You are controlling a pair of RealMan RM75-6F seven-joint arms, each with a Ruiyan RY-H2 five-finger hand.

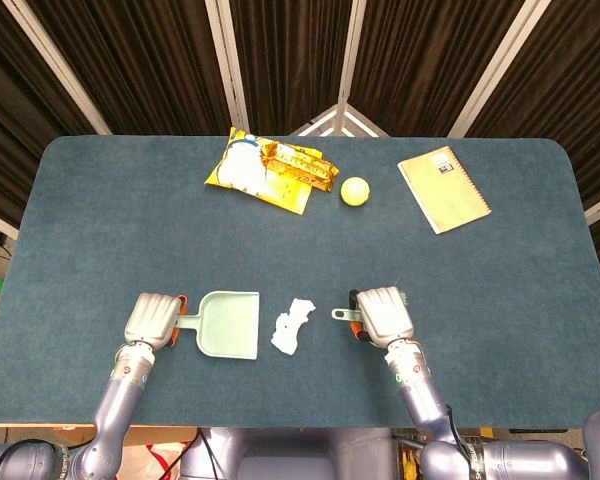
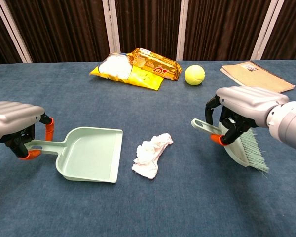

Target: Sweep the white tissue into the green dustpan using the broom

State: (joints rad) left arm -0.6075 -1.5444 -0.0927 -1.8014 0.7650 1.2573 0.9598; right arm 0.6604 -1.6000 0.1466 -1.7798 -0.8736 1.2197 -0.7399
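Note:
The green dustpan [image 1: 230, 325] [image 2: 91, 153] lies flat on the blue table, its open mouth facing the white tissue [image 1: 292, 325] [image 2: 152, 154], which sits crumpled just to its right. My left hand [image 1: 152, 320] [image 2: 15, 121] holds the dustpan's handle, with orange fingertips on either side of it. On the other side of the tissue, my right hand [image 1: 383, 312] [image 2: 244, 106] grips the small green broom [image 2: 246, 147]. The broom's handle end [image 1: 340, 314] [image 2: 202, 126] points toward the tissue and its bristles trail to the right, low over the table.
At the back of the table lie yellow snack bags [image 1: 270, 168] [image 2: 135, 69], a tennis ball [image 1: 354, 191] [image 2: 194, 75] and a tan spiral notebook [image 1: 443, 188] [image 2: 256, 74]. The table's front edge [image 1: 280, 420] runs close behind both hands.

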